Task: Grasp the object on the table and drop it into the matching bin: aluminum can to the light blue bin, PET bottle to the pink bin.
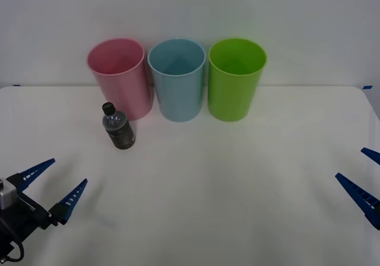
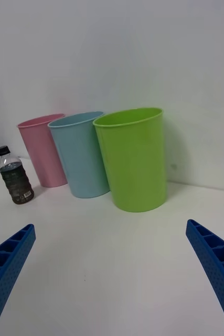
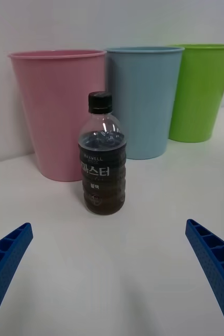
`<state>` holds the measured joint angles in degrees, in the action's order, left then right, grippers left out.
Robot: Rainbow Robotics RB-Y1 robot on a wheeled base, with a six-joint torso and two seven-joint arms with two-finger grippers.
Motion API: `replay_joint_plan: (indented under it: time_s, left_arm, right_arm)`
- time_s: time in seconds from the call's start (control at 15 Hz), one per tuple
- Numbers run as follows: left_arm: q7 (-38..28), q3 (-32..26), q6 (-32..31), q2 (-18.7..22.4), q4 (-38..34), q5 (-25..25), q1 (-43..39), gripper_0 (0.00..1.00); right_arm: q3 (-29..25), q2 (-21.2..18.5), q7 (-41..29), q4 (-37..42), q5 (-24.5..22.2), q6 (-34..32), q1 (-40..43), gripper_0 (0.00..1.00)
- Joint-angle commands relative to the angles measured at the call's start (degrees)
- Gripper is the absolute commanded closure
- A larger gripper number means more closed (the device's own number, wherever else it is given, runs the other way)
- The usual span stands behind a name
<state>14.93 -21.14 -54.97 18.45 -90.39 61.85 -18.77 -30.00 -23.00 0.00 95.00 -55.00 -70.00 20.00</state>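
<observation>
From my remote station, the front view cuts off both arms: the left gripper (image 1: 53, 186) shows its two blue fingers and part of the wrist near the table's (image 1: 237, 206) near left corner, while the right gripper (image 1: 363, 180) shows little more than its finger ends at the right edge. In each wrist view I see that arm's own fingers spread wide apart at the corners, with nothing between them, so I read both grippers as open and empty.

The PET bottle (image 1: 118, 127) stands upright on the table toward the far left, its long axis vertical and its black cap uppermost (the label carries lettering, partly too small for me to make out). It stands just in front of the pink bin (image 1: 120, 77), near that bin's base; whether the two touch I cannot tell. In the left wrist view the bottle (image 3: 102, 156) sits centred between the fingers but well ahead of them, overlapping the pink bin (image 3: 54, 110).

Along the far edge stand three bins in a row, mouths up: pink, the light blue bin (image 1: 177, 79), and a green bin (image 1: 235, 78). Their insides are mostly hidden from me.
</observation>
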Motion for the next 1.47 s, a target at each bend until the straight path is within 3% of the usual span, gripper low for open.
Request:
replay_joint_plan:
  time_s: [0.07, 0.27, 0.47, 0.67, 1.07, 1.47]
  left_arm:
    - [2.9, 1.5, 1.3, -0.7, 3.9, 0.0, 2.7, 0.0]
    - [3.7, 3.3, 2.7, -0.7, 7.6, 0.3, 6.1, 0.0]
    - [4.0, 6.7, 7.9, -0.8, 8.4, 0.7, 8.5, 0.0]
    - [4.1, 8.1, 11.1, -3.1, 8.7, 1.9, 10.5, 0.0]
    - [4.7, 5.5, 11.5, -8.3, 14.5, 8.7, 17.8, 0.0]
    - [5.6, 5.5, 14.3, -8.6, 20.2, 10.0, 23.8, 0.0]
  right_arm:
    - [0.0, 0.0, 0.0, 0.0, 0.0, 0.0, 0.0, 0.0]
    - [0.0, 0.0, 0.0, 0.0, 0.0, 0.0, 0.0, 0.0]
    - [0.0, 0.0, 0.0, 0.0, 0.0, 0.0, 0.0, 0.0]
    - [0.0, 0.0, 0.0, 0.0, 0.0, 0.0, 0.0, 0.0]
    - [0.0, 0.0, 0.0, 0.0, 0.0, 0.0, 0.0, 0.0]
    - [0.0, 0.0, 0.0, 0.0, 0.0, 0.0, 0.0, 0.0]
